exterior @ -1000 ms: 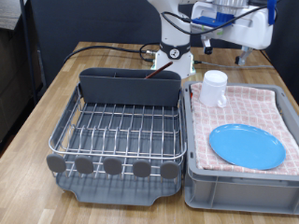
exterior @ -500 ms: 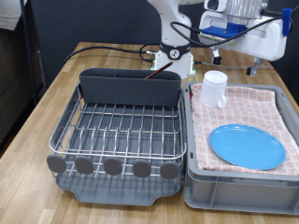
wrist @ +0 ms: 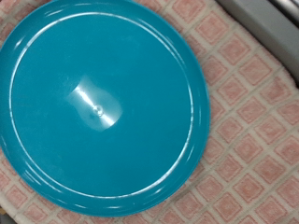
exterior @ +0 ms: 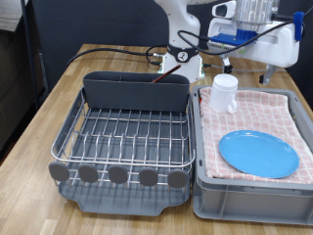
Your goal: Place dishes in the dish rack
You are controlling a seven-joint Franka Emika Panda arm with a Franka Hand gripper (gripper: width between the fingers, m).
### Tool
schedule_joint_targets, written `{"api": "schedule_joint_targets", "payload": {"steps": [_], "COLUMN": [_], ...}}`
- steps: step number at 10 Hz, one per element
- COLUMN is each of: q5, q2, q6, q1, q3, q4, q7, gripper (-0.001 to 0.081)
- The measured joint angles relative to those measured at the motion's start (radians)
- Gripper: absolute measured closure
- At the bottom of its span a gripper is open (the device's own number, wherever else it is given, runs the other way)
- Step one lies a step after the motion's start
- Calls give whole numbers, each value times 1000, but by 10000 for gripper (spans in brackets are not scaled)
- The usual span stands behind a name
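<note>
The bright-blue plate (exterior: 258, 153) lies flat on the checked cloth in the light grey bin (exterior: 245, 196). It fills the wrist view (wrist: 98, 103). The white mug (exterior: 225, 92) stands upside down at the bin's far-left corner. A slim brown piece, perhaps the wooden spoon (exterior: 200, 93), shows just left of the mug. The dish rack (exterior: 122, 137) stands on the exterior view's left, and its wire grid holds nothing. My gripper (exterior: 262, 67) hangs high above the bin's far side, apart from the plate and holding nothing that shows. Its fingers do not show in the wrist view.
The rack's tall grey back compartment (exterior: 135, 90) faces the robot base (exterior: 181, 59). Cables (exterior: 117, 51) lie on the wooden table (exterior: 44, 108) behind the rack. The pink-and-white checked cloth (exterior: 279, 113) lines the bin.
The arm's hand has moved towards the exterior view's right and slightly down over the bin. The plate, mug and rack have not moved.
</note>
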Motion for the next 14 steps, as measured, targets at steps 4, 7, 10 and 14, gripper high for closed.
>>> {"api": "schedule_joint_targets", "payload": {"steps": [4, 7, 10, 14], "q5": [235, 581, 670, 907], "q2": [61, 127, 148, 184], "q6": [256, 372, 384, 409], "q1": [2, 3, 2, 1], "q3": [-15, 3, 16, 57], "q4": [-105, -120, -106, -69], "q7": [-260, -637, -723, -953], "gripper": [4, 4, 4, 4]}}
